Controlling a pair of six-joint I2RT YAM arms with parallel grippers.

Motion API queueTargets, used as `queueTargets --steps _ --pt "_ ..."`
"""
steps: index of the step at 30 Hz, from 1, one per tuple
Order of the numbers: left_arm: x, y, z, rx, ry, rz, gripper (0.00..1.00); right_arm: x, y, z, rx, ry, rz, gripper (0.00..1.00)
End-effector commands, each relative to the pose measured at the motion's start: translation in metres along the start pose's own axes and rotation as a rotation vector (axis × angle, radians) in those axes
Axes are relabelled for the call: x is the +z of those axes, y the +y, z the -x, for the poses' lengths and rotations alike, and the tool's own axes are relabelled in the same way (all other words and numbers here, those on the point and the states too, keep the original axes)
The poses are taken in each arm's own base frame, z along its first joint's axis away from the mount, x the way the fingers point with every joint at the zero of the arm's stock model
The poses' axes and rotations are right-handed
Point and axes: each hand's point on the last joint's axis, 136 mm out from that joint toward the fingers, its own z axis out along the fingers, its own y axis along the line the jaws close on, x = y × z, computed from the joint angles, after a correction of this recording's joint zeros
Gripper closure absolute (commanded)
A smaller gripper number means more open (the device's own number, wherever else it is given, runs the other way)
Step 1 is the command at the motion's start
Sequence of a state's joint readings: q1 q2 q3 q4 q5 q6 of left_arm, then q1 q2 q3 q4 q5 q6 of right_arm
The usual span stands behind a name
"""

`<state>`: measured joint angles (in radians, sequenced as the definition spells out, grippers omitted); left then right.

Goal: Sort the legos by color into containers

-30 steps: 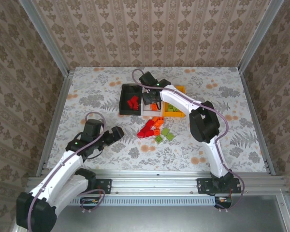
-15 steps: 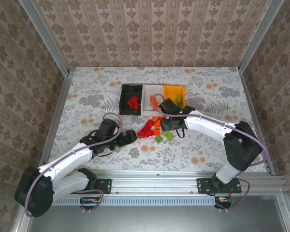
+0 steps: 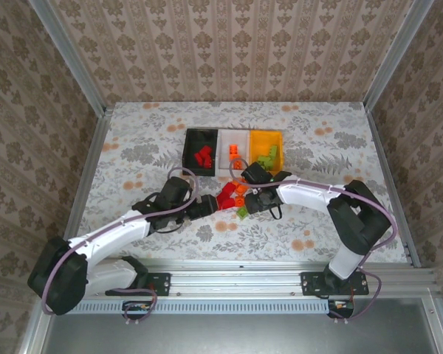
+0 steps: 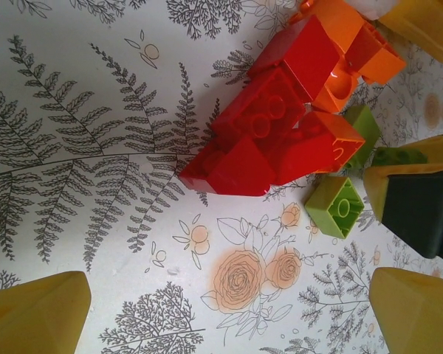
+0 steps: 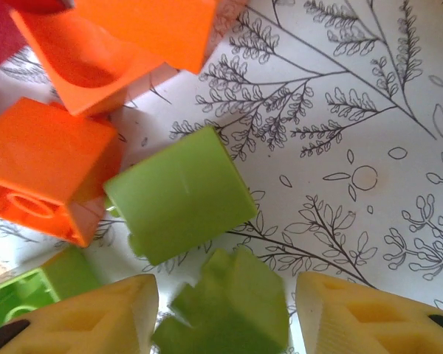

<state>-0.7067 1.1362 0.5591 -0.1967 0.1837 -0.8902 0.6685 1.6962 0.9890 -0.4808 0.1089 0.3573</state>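
The left claw (image 3: 206, 207) hangs wide open just beside the loose heap of red and orange bricks (image 4: 280, 125) on the floral table (image 3: 133, 147). The right claw (image 5: 227, 287) straddles a green brick (image 5: 225, 321), though whether it is clamped cannot be told. The three bins (image 3: 225, 167) behind hold sorted pieces.

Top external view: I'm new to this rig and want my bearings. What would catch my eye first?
The bright heap of red, orange and green legos mid-table, flanked by the left gripper and right gripper. Behind it sits a row of three bins, black, white and orange-yellow, each holding a few bricks.
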Motion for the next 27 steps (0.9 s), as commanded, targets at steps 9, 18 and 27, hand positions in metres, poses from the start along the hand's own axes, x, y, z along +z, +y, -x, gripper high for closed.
queueTargets --steps 9,18,27 --pt "-0.005 0.002 0.004 -0.007 -0.032 0.014 0.01 0.008 -0.009 -0.009 -0.014 0.023 -0.033 0.61" --pt "-0.011 -0.003 0.014 0.018 -0.041 0.019 0.02 -0.085 -0.040 0.045 0.058 -0.210 -0.084 0.69" --pt "-0.006 0.014 0.025 0.137 -0.039 0.251 0.05 -0.057 -0.090 0.153 0.136 -0.212 -0.158 0.68"
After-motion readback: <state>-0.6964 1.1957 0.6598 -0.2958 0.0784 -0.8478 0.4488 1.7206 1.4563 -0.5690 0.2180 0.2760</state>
